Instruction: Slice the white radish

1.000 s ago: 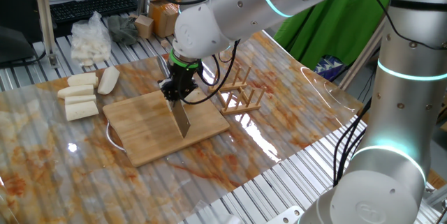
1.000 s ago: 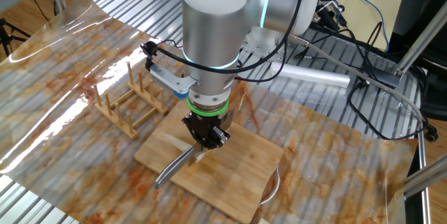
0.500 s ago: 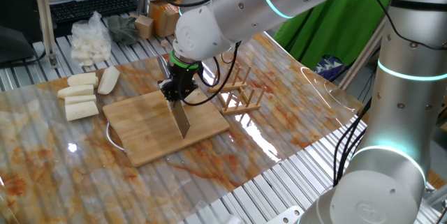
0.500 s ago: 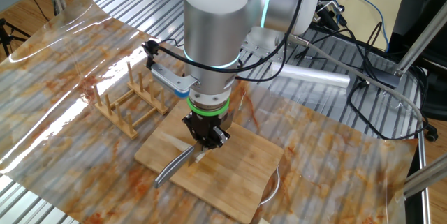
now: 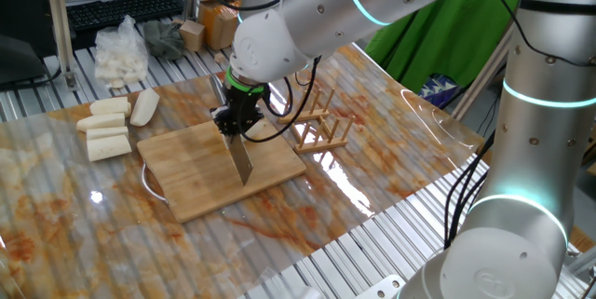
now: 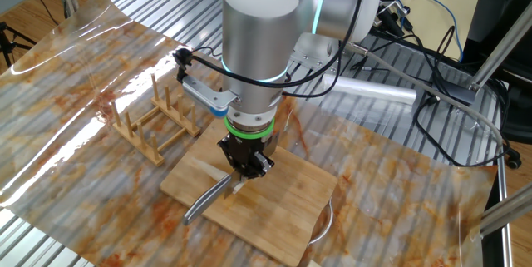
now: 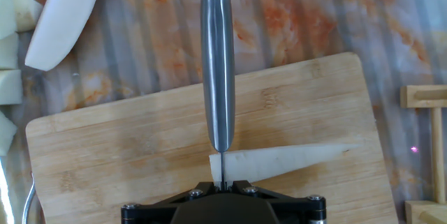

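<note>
Knife blade standing on the white radish at the cutting board.

The gripper (image 6: 243, 165) is pointing straight down with its jaws closed tight on the knife (image 7: 218, 63) (the metal handle is running away from the camera in the hand view). The white radish (image 7: 286, 162) is lying on the wooden cutting board (image 7: 140, 140), its pointed end toward the wooden rack (image 5: 317, 124), with the blade meeting its blunt end. Blocky white chunks (image 5: 104, 129) are lying beside the board, well apart from the radish.
</note>
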### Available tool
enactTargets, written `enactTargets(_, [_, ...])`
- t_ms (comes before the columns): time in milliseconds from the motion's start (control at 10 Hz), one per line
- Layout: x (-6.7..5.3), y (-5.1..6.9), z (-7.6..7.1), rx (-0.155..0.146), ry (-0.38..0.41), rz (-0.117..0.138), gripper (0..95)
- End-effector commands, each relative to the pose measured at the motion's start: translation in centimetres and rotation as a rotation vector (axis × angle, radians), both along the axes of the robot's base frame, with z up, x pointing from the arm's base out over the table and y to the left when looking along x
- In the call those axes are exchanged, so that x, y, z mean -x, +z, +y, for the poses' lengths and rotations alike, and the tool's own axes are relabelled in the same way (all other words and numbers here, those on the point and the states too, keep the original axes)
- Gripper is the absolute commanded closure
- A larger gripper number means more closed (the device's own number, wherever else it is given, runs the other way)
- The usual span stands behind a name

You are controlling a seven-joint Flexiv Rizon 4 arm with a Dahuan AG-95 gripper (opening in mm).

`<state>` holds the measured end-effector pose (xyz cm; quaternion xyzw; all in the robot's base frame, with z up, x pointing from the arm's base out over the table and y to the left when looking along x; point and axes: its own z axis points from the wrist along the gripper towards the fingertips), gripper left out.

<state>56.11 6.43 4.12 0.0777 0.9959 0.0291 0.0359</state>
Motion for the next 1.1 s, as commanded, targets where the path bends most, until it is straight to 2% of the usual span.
enactTargets(100, [-0.1,-2.1,0.1,-0.012,-0.006,0.008,95.0])
enactTargets(400, [-0.2,-2.8,0.3,-0.012,-0.015,0.014,95.0])
enactTargets(500, [-0.2,-3.0,0.3,-0.012,-0.015,0.027,95.0])
enactTargets(600, [-0.1,-2.9,0.3,-0.006,-0.015,0.024,95.0])
enactTargets(800, [-0.2,-3.3,0.4,-0.016,-0.024,0.022,95.0])
enactTargets(900, [0.1,-3.3,0.4,-0.006,-0.022,0.022,95.0])
enactTargets(1000, [0.1,-3.0,0.3,-0.005,-0.022,0.022,95.0])
enactTargets(1100, [0.1,-3.2,0.4,-0.040,-0.036,0.014,95.0])
